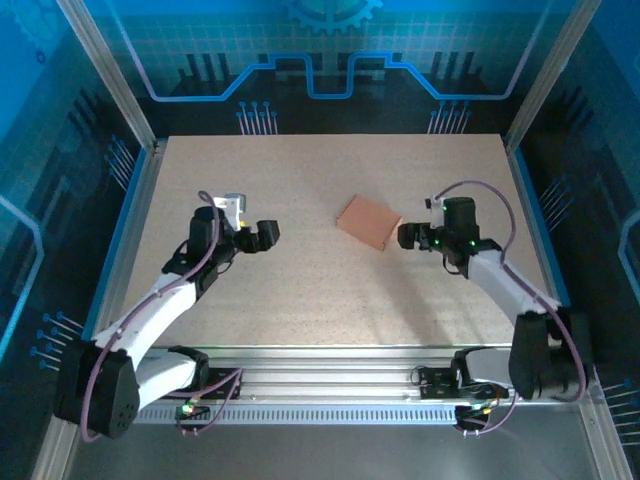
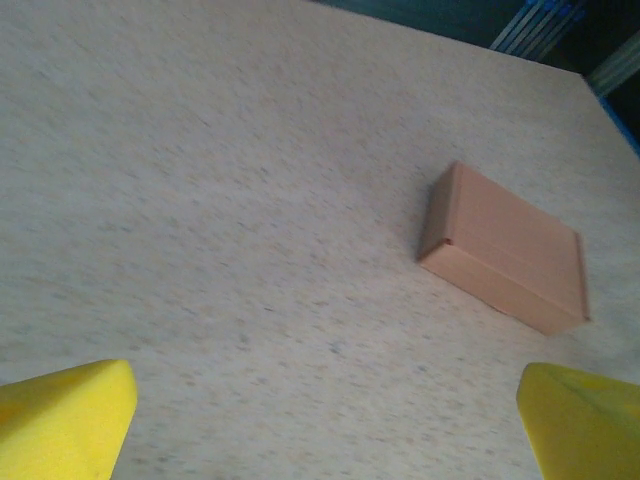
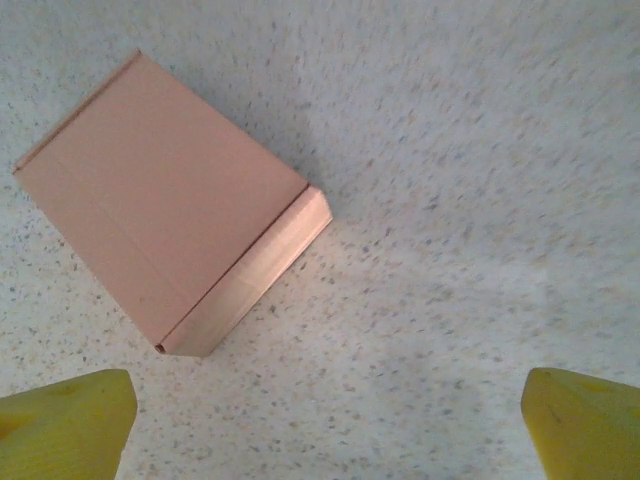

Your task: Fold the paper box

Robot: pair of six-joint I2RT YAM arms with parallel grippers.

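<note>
**Paper box folded shut, lying free on the desk**

The paper box [image 1: 368,222] looked finished, or very nearly so. It was no flat die-cut sheet but a closed, shallow, rectangular carton with its lid down, and no loose flap stuck out on any side that showed. Judging from that, the folding itself seemed done. At most a last press on the lid or a retreat of the arms was left. In the right wrist view a small dark gap showed at the box's near corner, where lid met side wall. Whether that seam was fully tucked could not be told.

The card was plain salmon-orange and unprinted. One crease line ran across the top panel parallel to a long edge, and the narrow side wall facing the right wrist camera caught more light and read paler than the lid. The edges looked crisp and the top lay flat, without a visible dent.

It sat right of centre on the speckled desk [image 1: 300,300], turned at an angle to the desk's edges, with nothing touching it.

The right pincer [image 1: 405,236] hovered just beside the box's right corner, its yellow fingers [image 3: 65,425] spread wide and holding nothing. The left pincer [image 1: 268,232] was well apart on the left, likewise released and empty, pointing toward the box across bare desk.
</note>
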